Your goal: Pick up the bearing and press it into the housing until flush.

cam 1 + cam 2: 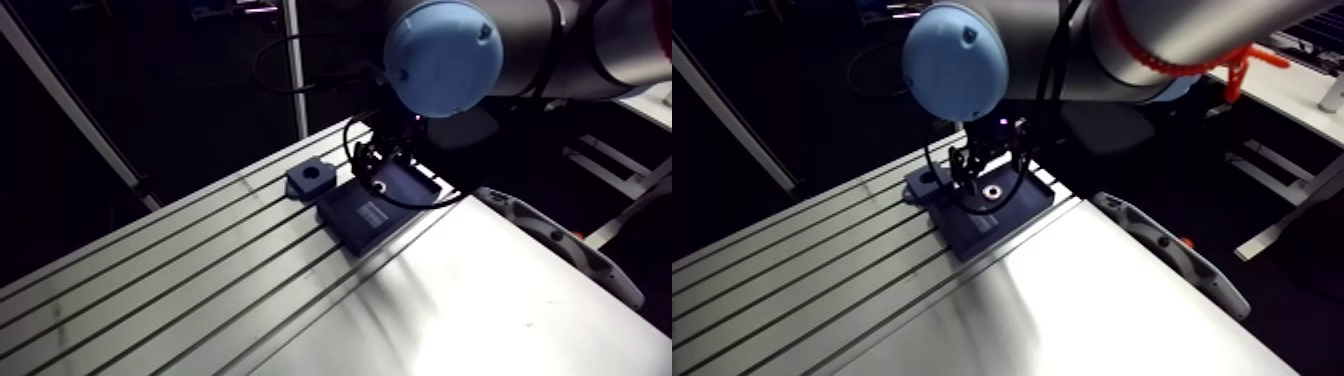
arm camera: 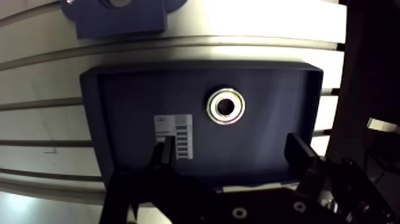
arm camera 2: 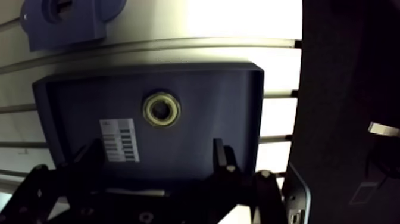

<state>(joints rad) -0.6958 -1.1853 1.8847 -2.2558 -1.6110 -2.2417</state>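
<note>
A metal ring bearing (image 2: 225,106) lies flat in a shallow dark blue tray (image 2: 274,119), next to a white barcode label (image 2: 175,137). My gripper (image 2: 230,146) hovers over the tray, open, fingers wide apart with nothing between them; the bearing sits just ahead of the gap. Beyond the tray, the blue housing block (image 2: 119,15) with its round bore rests on the table. In the arm view the gripper (image 1: 987,160) hangs over the tray, the housing (image 1: 311,178) to its left.
The slotted aluminium table (image 1: 150,280) runs to the left of the tray. A smooth bright sheet (image 1: 480,300) covers the right part. A grey curved part (image 1: 560,240) lies along the table's right edge.
</note>
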